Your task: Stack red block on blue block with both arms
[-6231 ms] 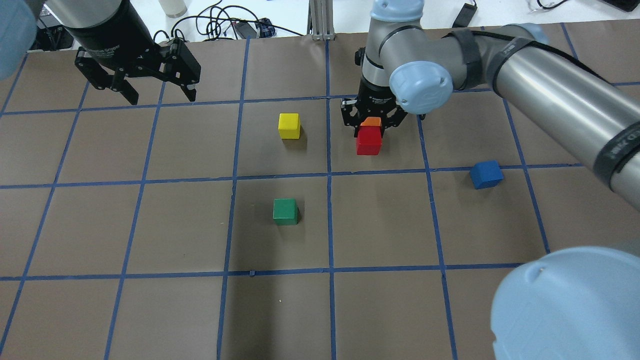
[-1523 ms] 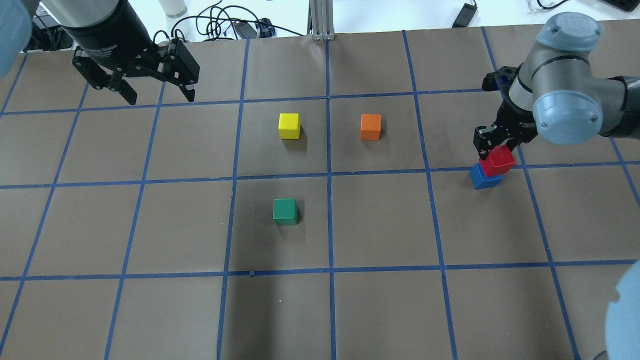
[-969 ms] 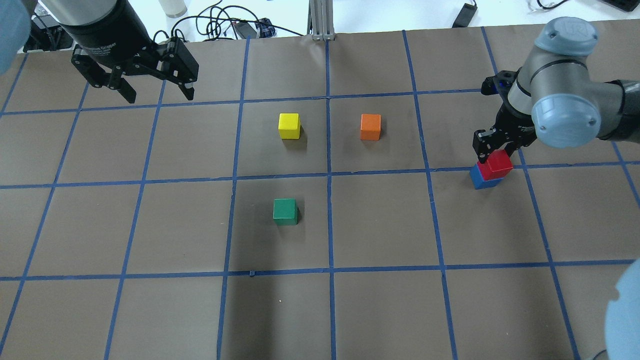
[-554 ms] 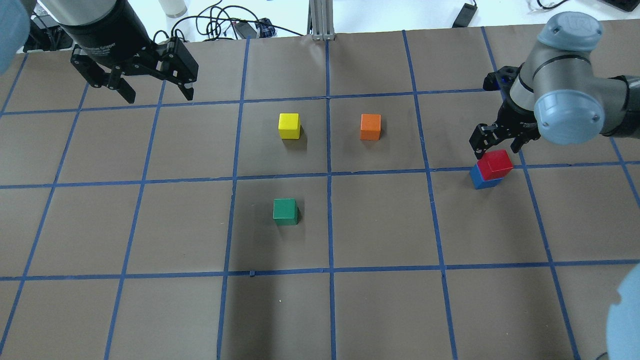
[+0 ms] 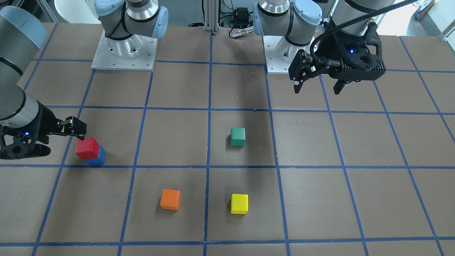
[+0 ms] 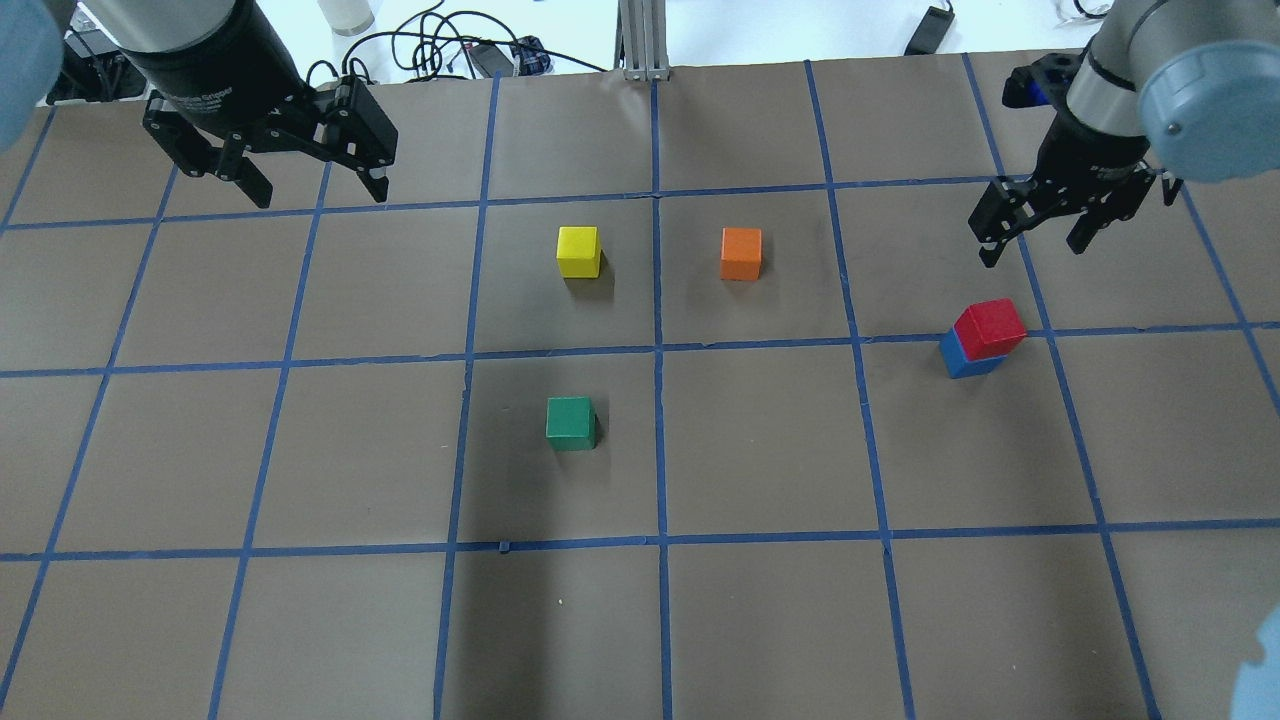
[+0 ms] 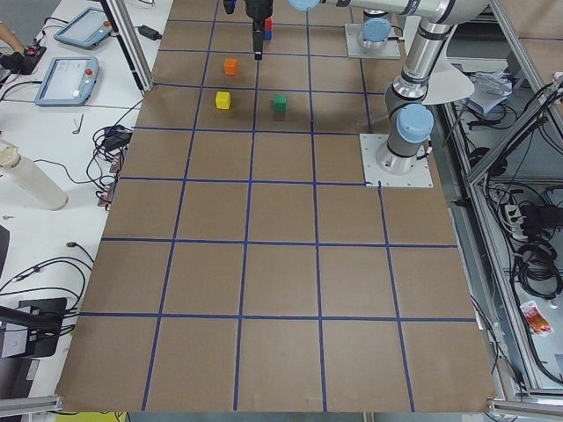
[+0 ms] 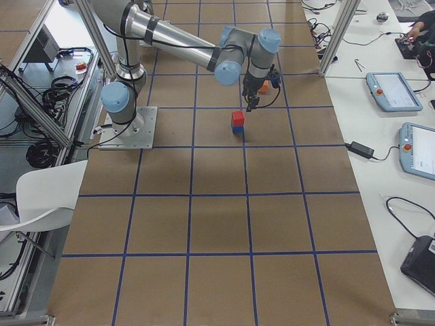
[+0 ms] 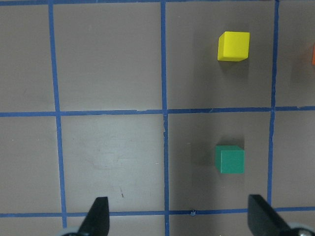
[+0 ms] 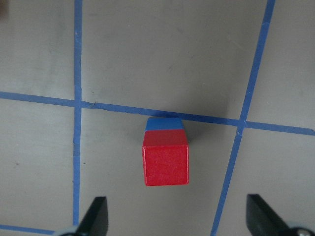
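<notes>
Surface [image 6: 760, 450]: brown paper ruled into squares by blue tape, with loose cables [image 6: 440, 45] beyond the far edge.
Right gripper [image 6: 1037, 240]: spread wide and empty, raised near the stack on its far side, touching neither block. In the wrist view both fingertips [image 10: 96, 216] sit at the bottom corners, with the stack centred between them.
Red block [image 6: 990, 328]: resting on top of the blue block [image 6: 965, 362], beside a tape crossing on the robot's right side. Faces roughly square to each other, with only a sliver of blue showing from directly above.
Right arm [image 8: 178, 42]: stretched out from its base across the surface, wrist bent so the gripper points straight down.
Left gripper [image 6: 320, 190]: spread, empty, hanging over the far left squares, well apart from every cube.
Left arm [image 6: 190, 40]: wrist near vertical and held high, taking no part in the stack.
Other cubes: orange cube [image 6: 741, 253], yellow cube [image 6: 579, 251] and green cube [image 6: 570, 422], each alone and well apart from the stack.
Step in hand: judged to be the retreat after release, with the stack apparently complete.
Doing it well: keep the fingers spread and rise straight up, well clear of the red block's top, before any sideways travel. Start slowly and avoid brushing the red block, since a nudge could slide the loose cube off.
</notes>
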Action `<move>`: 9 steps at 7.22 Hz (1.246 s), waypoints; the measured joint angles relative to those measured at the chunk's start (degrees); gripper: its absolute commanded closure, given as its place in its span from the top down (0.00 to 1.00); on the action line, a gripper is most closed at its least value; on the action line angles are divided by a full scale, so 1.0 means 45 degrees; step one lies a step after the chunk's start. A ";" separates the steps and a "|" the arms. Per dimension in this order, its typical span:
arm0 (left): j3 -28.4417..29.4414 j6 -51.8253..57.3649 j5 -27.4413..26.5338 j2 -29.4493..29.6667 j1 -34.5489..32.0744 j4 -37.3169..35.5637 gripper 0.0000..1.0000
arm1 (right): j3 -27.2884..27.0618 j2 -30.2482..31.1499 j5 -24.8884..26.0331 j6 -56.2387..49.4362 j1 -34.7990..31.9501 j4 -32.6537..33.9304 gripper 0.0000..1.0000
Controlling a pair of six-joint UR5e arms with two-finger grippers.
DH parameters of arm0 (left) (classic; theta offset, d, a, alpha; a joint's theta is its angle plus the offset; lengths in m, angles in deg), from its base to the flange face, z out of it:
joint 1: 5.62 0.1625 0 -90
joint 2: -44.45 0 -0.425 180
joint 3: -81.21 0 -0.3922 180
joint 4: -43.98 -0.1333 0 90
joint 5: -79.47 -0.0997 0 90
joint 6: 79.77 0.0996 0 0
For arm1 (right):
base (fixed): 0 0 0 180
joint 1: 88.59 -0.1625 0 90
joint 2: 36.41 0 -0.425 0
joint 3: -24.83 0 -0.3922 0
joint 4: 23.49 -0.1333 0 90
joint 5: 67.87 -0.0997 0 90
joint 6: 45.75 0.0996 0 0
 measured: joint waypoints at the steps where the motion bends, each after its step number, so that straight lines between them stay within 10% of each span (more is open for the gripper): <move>1: -0.0025 -0.0023 0.0000 0.0010 -0.0016 0.0092 1.00 | 0.0636 0.0299 -0.0021 0.0399 -0.0154 -0.0752 1.00; 9: -0.0069 -0.0025 0.0047 -0.0015 -0.0135 0.0267 1.00 | 0.1266 0.0756 -0.0175 0.4419 -0.3516 -0.1668 1.00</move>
